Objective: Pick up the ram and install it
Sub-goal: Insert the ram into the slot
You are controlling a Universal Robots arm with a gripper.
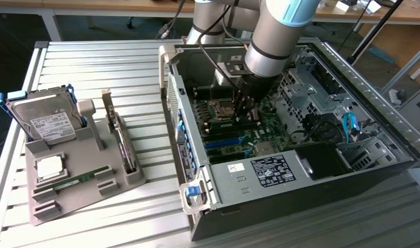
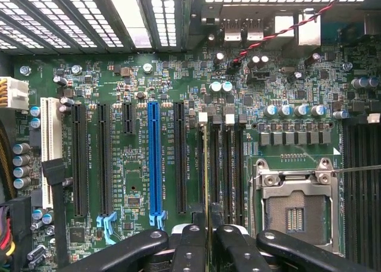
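Pinching the ram (image 2: pixel 206 177) edge-on in my claw (image 2: pixel 208 241), I held it upright over the memory slots (image 2: pixel 221 165) just beside the empty processor socket (image 2: pixel 296 209), I judge so its edge could meet a slot. The wrist view gave that alignment. The exterior view gave the case (image 1: pixel 170 67) around the socket and another green stick (image 1: pixel 75 180) on the tray (image 1: pixel 127 178), well apart from it

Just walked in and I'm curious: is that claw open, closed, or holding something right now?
Gripper: closed, holding the ram, a thin board seen edge-on.
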